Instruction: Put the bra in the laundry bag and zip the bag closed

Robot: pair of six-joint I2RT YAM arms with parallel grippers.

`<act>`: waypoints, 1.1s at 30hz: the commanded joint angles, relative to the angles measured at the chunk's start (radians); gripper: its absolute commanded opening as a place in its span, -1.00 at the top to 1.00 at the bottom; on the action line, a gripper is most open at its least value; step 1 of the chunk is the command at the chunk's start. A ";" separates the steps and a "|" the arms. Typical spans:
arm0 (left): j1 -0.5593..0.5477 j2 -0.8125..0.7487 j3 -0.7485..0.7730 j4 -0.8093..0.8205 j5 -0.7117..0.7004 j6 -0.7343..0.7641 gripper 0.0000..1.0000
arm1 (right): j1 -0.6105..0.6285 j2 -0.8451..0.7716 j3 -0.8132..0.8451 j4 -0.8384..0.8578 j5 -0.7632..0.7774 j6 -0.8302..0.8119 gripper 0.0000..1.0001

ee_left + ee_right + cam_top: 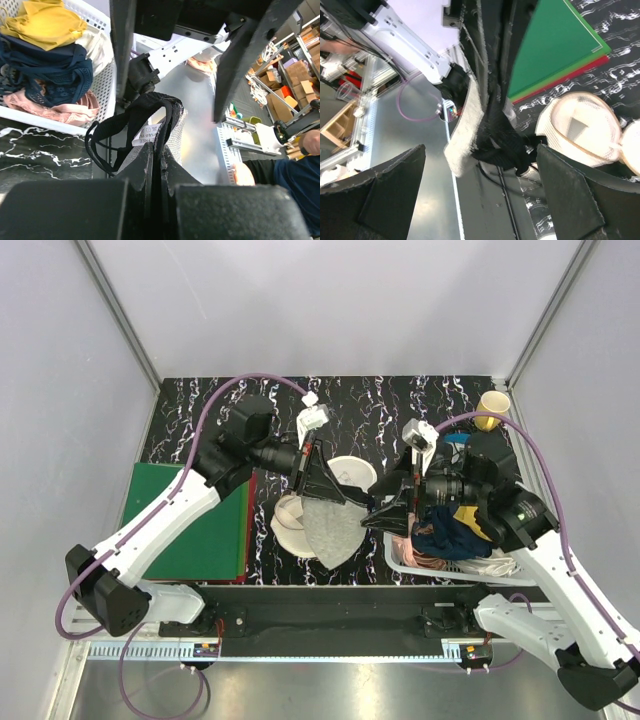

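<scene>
The bra [335, 530], black with a grey mesh cup, hangs from my left gripper [322, 492], which is shut on its black fabric [150, 125] above the table. The laundry bag [290, 518] lies open under and beside it, a cream-white round pouch with both halves spread; one half also shows in the right wrist view [585, 130]. My right gripper [385, 512] is open just right of the hanging bra. In the right wrist view the bra [495, 135] hangs between its spread fingers [390, 190] without being held.
A white lattice basket [400, 558] with blue, yellow and pink clothes stands at the right front; it also shows in the left wrist view [107, 85]. A green board [195, 525] lies at the left. A yellow cup [492, 406] stands at the back right.
</scene>
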 commanded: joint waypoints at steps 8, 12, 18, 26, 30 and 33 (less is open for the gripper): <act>-0.020 -0.044 0.047 0.113 -0.116 -0.169 1.00 | 0.036 0.010 -0.093 0.297 -0.046 0.195 -0.99; -0.020 -0.047 0.029 0.206 -0.185 -0.302 1.00 | 0.050 0.001 -0.122 0.355 0.004 0.263 -0.99; -0.020 -0.067 -0.032 0.389 -0.250 -0.469 1.00 | 0.067 -0.002 -0.192 0.522 0.052 0.372 -0.88; -0.019 -0.090 -0.066 0.412 -0.258 -0.469 1.00 | 0.068 0.022 -0.274 0.752 0.098 0.566 0.61; 0.004 -0.134 -0.069 0.311 -0.328 -0.410 0.18 | 0.068 0.056 -0.289 0.742 0.170 0.590 1.00; 0.070 -0.206 -0.074 0.183 -0.447 -0.352 -0.31 | 0.068 0.067 -0.282 0.676 0.242 0.563 1.00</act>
